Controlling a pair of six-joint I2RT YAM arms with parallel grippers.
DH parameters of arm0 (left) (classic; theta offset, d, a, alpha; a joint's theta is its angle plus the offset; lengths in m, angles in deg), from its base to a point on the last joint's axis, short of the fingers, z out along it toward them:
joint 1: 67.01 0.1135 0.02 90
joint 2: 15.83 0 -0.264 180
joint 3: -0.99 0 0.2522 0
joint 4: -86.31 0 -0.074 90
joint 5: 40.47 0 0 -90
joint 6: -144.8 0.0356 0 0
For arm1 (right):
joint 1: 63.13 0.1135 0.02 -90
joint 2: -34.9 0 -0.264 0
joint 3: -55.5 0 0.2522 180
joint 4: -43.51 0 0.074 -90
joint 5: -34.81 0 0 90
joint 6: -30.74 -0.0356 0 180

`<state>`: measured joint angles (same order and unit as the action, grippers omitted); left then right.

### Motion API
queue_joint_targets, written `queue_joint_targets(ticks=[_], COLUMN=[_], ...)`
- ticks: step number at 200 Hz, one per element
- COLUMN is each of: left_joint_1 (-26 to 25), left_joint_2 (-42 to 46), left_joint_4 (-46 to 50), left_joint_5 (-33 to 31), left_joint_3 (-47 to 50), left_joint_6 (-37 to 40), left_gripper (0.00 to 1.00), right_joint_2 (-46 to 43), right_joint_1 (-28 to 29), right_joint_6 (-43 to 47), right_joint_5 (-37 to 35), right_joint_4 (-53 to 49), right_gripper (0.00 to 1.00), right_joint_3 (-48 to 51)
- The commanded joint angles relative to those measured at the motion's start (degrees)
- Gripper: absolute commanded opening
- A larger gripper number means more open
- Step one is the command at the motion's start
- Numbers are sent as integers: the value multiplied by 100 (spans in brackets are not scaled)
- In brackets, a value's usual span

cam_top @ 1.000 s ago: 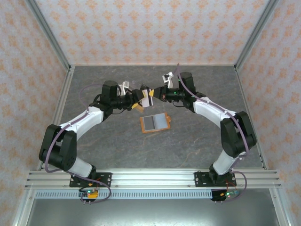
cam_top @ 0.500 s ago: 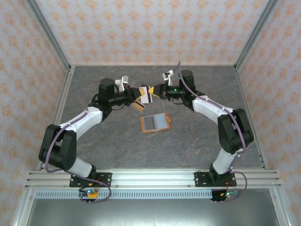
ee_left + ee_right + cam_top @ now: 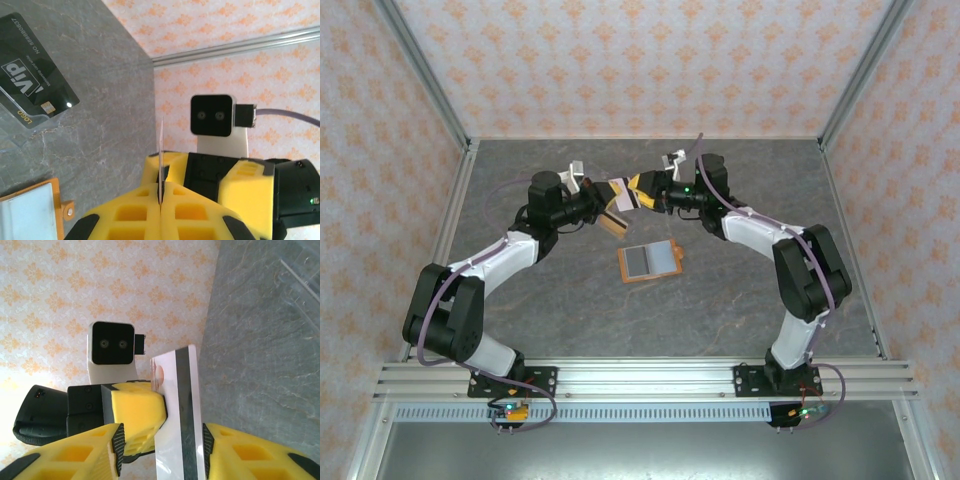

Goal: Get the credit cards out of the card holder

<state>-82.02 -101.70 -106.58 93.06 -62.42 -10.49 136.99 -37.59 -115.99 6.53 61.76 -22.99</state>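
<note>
Left wrist sees the card (image 3: 161, 145) edge-on; right wrist, its striped face.

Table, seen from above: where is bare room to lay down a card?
Free: the broad near strip of table between the card holder and the front rail; also the far strip along the back wall. Crowded: just beyond the holder, where the left hand and right hand meet at a card.
</note>
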Motion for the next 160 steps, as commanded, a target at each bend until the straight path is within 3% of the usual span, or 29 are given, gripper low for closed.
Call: queue_joint_targets(ticks=[1, 36, 87, 100, 125, 160], left_joint_1=[39, 69, 107, 119, 187, 354], left_joint_2=[57, 26, 77, 146, 393, 865], left_joint_4=[-443, -491, -277, -14, 1134, 2907], left_joint_5=[-388, -535, -631, -737, -1180, -2140], left_joint_3=[81, 140, 183, 192, 142, 182], left_joint_6=[-290, -421, -342, -231, 305, 965], left_gripper=[0, 0, 1, 12, 44, 78], right_joint_2=[-8, -4, -22, -47, -26, 170], right_joint_1=[50, 62, 94, 120, 218, 491], right_joint_6=[-347, -476, -47, 446, 1994, 4111], right_joint_5=[23, 49, 34, -73, -541, -1741], right_joint_4=[670, 778, 216, -394, -2163, -4131], right_gripper=[45, 36, 5, 1, 0, 0], right_joint_3=[91, 136, -44, -192, -737, -1719])
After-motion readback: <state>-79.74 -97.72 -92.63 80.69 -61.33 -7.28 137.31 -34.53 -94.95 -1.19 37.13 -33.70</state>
